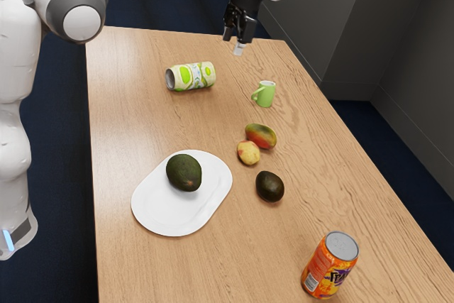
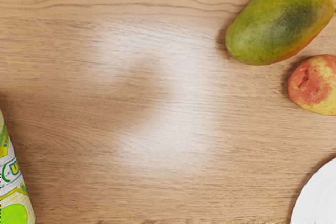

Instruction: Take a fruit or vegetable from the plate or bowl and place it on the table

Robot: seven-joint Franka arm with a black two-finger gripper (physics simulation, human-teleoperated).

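orange soda can (image 1: 328, 266) stands closest to me, at five o'clock in the exterior view. at seven o'clock, a dark avocado (image 1: 184, 173) sits on the white plate (image 1: 176, 225), so by my reckoning picking up, carrying and setting down are all left. up at twelve hangs the gripper (image 1: 239, 39), well apart from it; whether it's clenched or released, i can't tell. pale wooden table (image 1: 135, 125), dark blue floor (image 1: 53, 104), grey wall (image 1: 404, 19) at two o'clock.

wrist view: glossy, streaky wood grain, a mango (image 2: 281, 22) beside a blushing peach (image 2: 315, 85), plate rim near the peach.
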